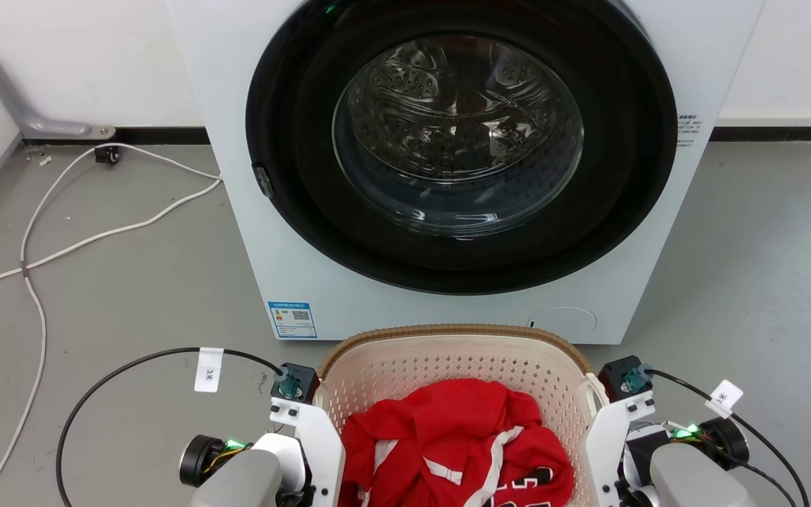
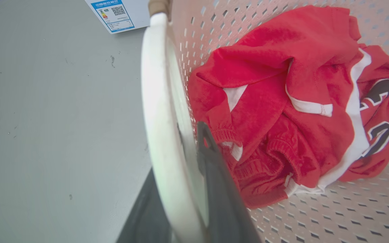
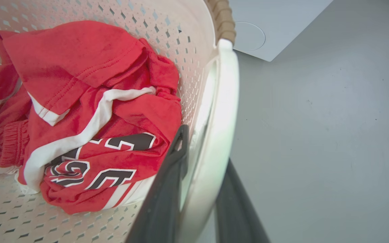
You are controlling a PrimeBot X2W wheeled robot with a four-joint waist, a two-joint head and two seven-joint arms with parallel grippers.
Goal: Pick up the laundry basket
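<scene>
The laundry basket, cream perforated plastic with a brown woven-look rim, stands just in front of the washing machine with a red jersey in it. My left gripper straddles the basket's white left loop handle, one dark finger inside the tub and the other outside, clamped on the handle. My right gripper is likewise shut on the right loop handle, with one finger inside against the wall. The red jersey lies bunched on the basket floor.
A white front-loading washing machine with its round glass door shut stands right behind the basket. White cables trail over the grey floor at the left. Black cables loop from both wrists. Bare floor lies to either side.
</scene>
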